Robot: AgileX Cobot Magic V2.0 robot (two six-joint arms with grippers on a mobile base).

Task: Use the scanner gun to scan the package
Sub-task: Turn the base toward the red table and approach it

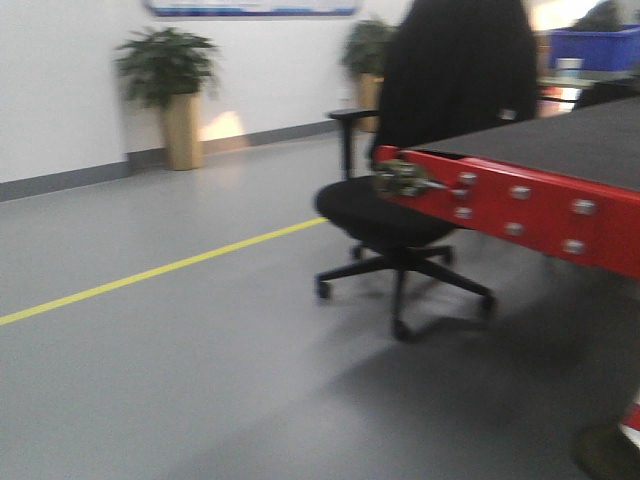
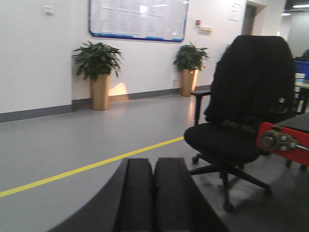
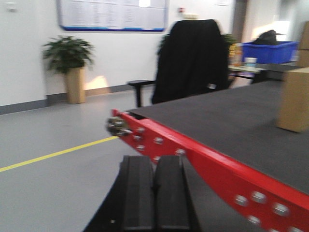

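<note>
The scanner gun is out of view in every frame. A plain brown cardboard box stands on the black belt at the right edge of the right wrist view, cut off by the frame and too blurred to tell whether it is the package. My left gripper is shut with nothing between its fingers and points over the grey floor. My right gripper is also shut and empty, just in front of the red side rail of the conveyor table.
The red-framed conveyor table with a black belt fills the right. A black office chair draped with a dark coat stands at its end. Potted plants line the wall. A yellow line crosses the floor. A blue bin sits behind.
</note>
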